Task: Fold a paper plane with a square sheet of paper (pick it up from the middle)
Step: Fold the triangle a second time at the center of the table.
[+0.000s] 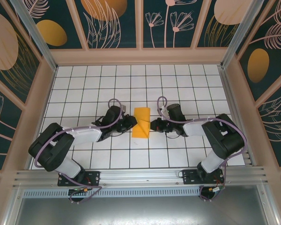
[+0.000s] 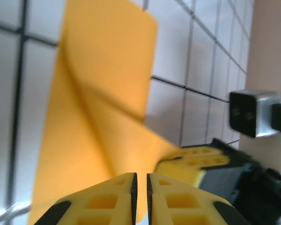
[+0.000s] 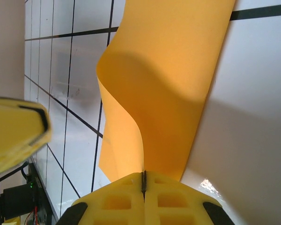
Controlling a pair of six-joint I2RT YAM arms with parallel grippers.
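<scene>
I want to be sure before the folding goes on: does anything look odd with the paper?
Yes: the square sheet of paper does not lie flat. Held at one edge by the right gripper, it buckles upward across its middle.

Evenly bright; paper blurred, shadowing itself softly.

The square sheet of paper is plain orange-yellow and lies mid-counter. It looks folded into a narrow strip running near to far. A diagonal crease crosses it, and one layer bows up off the counter in a soft curve. Its right edge is nipped in the right hand.
</scene>
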